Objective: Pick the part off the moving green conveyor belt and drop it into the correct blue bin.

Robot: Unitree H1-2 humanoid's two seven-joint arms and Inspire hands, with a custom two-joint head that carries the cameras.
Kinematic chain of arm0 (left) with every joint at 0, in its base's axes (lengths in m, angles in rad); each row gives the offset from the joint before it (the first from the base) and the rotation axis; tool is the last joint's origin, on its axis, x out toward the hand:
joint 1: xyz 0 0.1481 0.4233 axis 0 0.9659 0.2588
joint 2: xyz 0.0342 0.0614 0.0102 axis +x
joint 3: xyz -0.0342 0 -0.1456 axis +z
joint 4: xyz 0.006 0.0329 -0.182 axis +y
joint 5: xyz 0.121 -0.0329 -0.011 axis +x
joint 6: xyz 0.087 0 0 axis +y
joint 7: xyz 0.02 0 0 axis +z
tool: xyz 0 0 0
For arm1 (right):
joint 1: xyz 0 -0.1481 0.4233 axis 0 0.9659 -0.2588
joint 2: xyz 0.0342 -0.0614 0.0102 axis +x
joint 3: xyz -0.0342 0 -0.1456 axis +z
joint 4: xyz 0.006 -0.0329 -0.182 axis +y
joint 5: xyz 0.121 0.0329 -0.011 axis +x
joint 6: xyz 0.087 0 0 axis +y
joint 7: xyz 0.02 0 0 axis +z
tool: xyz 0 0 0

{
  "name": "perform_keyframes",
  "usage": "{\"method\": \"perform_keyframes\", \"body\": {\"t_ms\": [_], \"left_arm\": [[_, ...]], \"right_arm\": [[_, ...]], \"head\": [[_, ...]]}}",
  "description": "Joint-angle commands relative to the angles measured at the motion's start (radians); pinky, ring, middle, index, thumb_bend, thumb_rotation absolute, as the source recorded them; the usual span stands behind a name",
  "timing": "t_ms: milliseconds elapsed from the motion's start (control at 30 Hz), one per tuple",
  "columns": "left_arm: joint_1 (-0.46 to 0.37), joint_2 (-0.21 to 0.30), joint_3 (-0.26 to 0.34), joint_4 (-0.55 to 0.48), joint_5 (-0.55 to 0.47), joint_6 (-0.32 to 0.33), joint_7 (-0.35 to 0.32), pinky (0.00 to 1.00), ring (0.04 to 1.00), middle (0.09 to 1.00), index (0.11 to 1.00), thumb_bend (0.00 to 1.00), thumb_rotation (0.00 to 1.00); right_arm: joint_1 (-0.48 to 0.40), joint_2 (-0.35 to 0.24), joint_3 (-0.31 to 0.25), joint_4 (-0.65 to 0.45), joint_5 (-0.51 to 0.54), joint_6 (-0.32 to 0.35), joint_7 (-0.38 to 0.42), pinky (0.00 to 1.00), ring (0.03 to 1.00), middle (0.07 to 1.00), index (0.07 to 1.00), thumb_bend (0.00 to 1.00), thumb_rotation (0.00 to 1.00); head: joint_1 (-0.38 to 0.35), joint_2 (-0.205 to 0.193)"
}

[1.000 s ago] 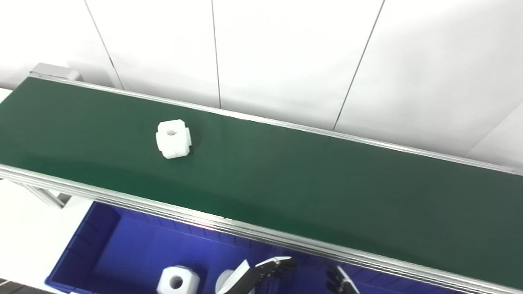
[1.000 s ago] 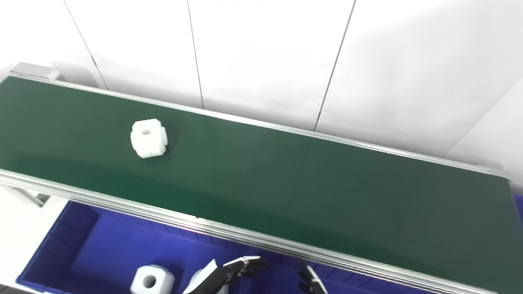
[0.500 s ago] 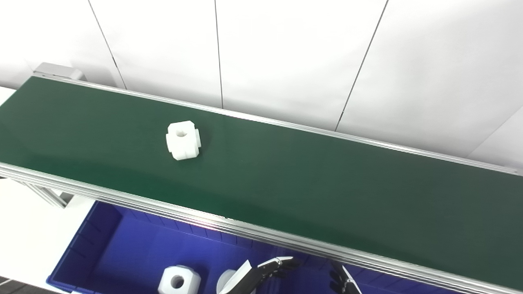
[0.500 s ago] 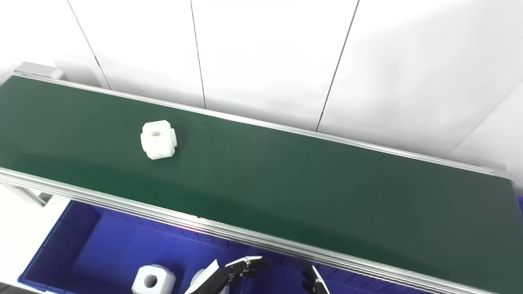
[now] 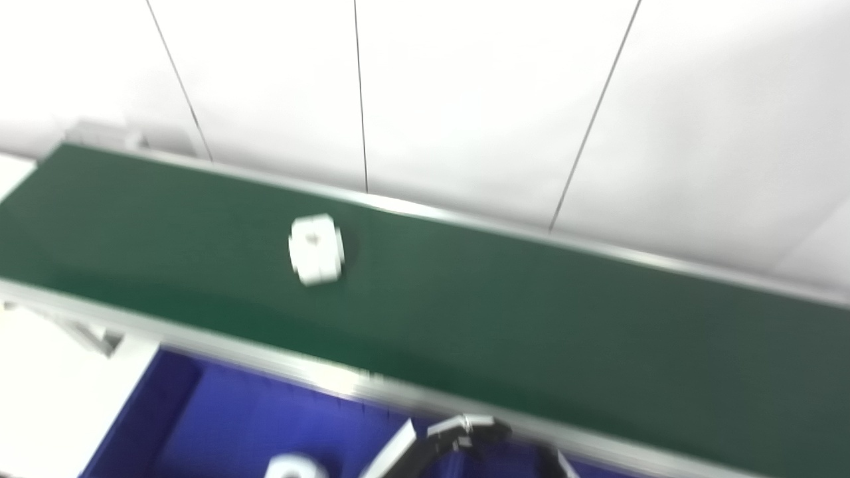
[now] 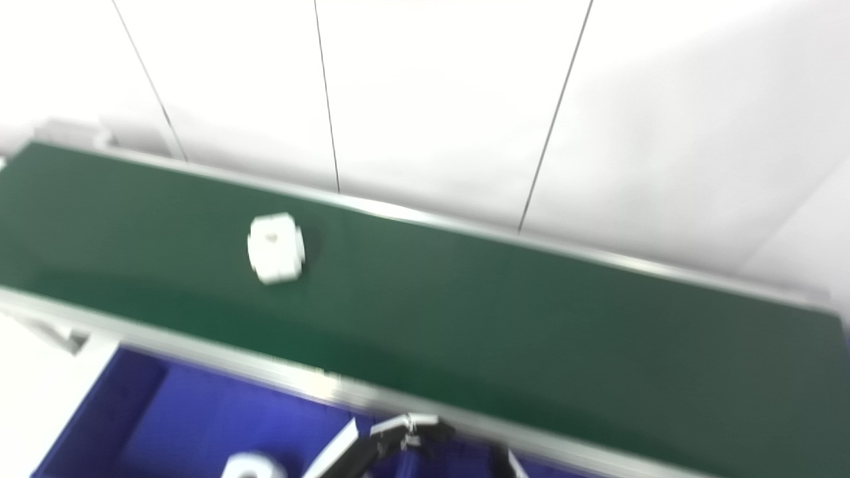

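1. Both views are blurred, so fine detail is lost. The blue bin (image 5: pixel 166 425) fills the 7 o'clock corner, below the belt's near rail; its left wall shows, its floor mostly bare blue.
2. A white part in the bin (image 5: pixel 292 467) peeks up at the bottom edge, toward 6 o'clock, cut off by the frame.
3. The green conveyor belt (image 5: pixel 531 318) runs from 9 o'clock down toward 4 o'clock, edged by a metal rail on the wall side and another on my side.
4. The white part (image 5: pixel 317 249) rides on the belt at about 10 o'clock, nearer the far rail than the near one, with bare green belt all around it and a long free stretch to its right.
5. My left hand (image 5: pixel 458 435) sits low at 6 o'clock, over the bin, just under the near rail; its dark fingers are curled and I see nothing in them, though how far they are spread I cannot tell.
6. My right hand (image 5: pixel 554 463) barely shows at the bottom edge, just right of the left one; its state I cannot tell.
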Motion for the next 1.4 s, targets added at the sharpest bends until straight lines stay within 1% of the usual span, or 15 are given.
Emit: {"method": "perform_keyframes", "body": {"t_ms": [0,100,133,233,300,400,567,600,700,767,833,1000,1067,1233,1367], "left_arm": [[0.005,0.003,-0.002,-0.098,0.005,-0.034,0.003,0.67,0.760,0.781,0.746,1.00,0.92],[-0.006,0.007,0.001,-0.184,-0.013,-0.032,-0.034,0.72,0.763,0.779,0.745,1.00,0.89],[-0.029,0.015,0.016,-0.243,0.008,-0.019,-0.058,0.72,0.763,0.779,0.745,1.00,0.89],[-0.099,0.031,0.095,-0.393,0.150,0.034,-0.113,0.71,0.781,0.797,0.774,1.00,0.91],[-0.129,0.029,0.154,-0.445,0.219,0.061,-0.131,0.71,0.791,0.807,0.785,1.00,0.90],[-0.179,0.030,0.236,-0.476,0.251,0.087,-0.145,0.74,0.815,0.825,0.798,1.00,0.87],[-0.238,0.025,0.315,-0.456,0.300,0.104,-0.150,0.77,0.839,0.844,0.806,1.00,0.85],[-0.244,0.021,0.324,-0.451,0.318,0.104,-0.150,0.82,0.857,0.860,0.826,0.96,0.87],[-0.263,0.009,0.357,-0.436,0.412,0.110,-0.137,0.86,0.882,0.883,0.858,0.91,0.87],[-0.279,0.007,0.382,-0.427,0.472,0.115,-0.125,0.87,0.881,0.886,0.864,0.89,0.85],[-0.300,0.014,0.411,-0.416,0.522,0.124,-0.119,0.88,0.882,0.889,0.875,0.88,0.78],[-0.363,0.049,0.477,-0.369,0.634,0.167,-0.122,0.85,0.871,0.882,0.867,0.96,0.67],[-0.390,0.067,0.491,-0.336,0.657,0.181,-0.121,0.83,0.859,0.870,0.855,0.99,0.59],[-0.451,0.120,0.501,-0.233,0.693,0.204,-0.113,0.82,0.848,0.868,0.857,1.00,0.56],[-0.484,0.142,0.495,-0.156,0.717,0.237,-0.099,0.82,0.855,0.878,0.874,1.00,0.53]], "right_arm": [[-0.003,0.012,-0.010,-0.011,0.017,-0.050,0.019,0.90,0.934,0.941,0.922,1.00,0.94],[-0.006,0.017,-0.019,-0.004,0.019,-0.050,0.031,0.90,0.932,0.937,0.922,1.00,0.93],[-0.007,0.020,-0.021,-0.004,0.017,-0.050,0.031,0.90,0.932,0.937,0.922,1.00,0.93],[-0.009,0.024,-0.027,-0.003,0.016,-0.050,0.034,0.89,0.927,0.934,0.919,1.00,0.93],[-0.009,0.026,-0.031,-0.002,0.016,-0.050,0.038,0.88,0.924,0.932,0.917,1.00,0.93],[-0.009,0.030,-0.036,0.000,0.022,-0.050,0.048,0.87,0.922,0.933,0.917,1.00,0.92],[-0.003,0.032,-0.038,-0.010,0.021,-0.050,0.053,0.87,0.921,0.934,0.919,1.00,0.92],[-0.002,0.032,-0.038,-0.013,0.018,-0.050,0.051,0.87,0.917,0.933,0.921,1.00,0.92],[0.002,0.031,-0.038,-0.019,0.014,-0.050,0.047,0.86,0.913,0.933,0.923,1.00,0.93],[0.003,0.030,-0.039,-0.019,0.018,-0.050,0.051,0.85,0.913,0.934,0.925,1.00,0.93],[0.003,0.032,-0.041,-0.018,0.023,-0.050,0.057,0.85,0.916,0.934,0.925,1.00,0.92],[0.006,0.034,-0.042,-0.024,0.023,-0.050,0.061,0.85,0.919,0.935,0.928,1.00,0.92],[0.006,0.033,-0.041,-0.025,0.018,-0.050,0.059,0.86,0.917,0.935,0.928,1.00,0.92],[0.003,0.037,-0.043,-0.020,0.022,-0.050,0.064,0.86,0.919,0.935,0.926,1.00,0.92],[0.003,0.040,-0.042,-0.020,0.020,-0.050,0.063,0.86,0.919,0.937,0.927,1.00,0.92]], "head": [[0.004,-0.003],[0.007,-0.004],[0.009,-0.004],[0.012,-0.002],[0.015,-0.001],[0.016,-0.002],[0.009,0.009],[0.009,0.009],[0.010,0.013],[0.010,0.013],[0.011,0.013],[0.009,0.017],[0.009,0.017],[0.004,0.016],[0.000,0.017]]}}
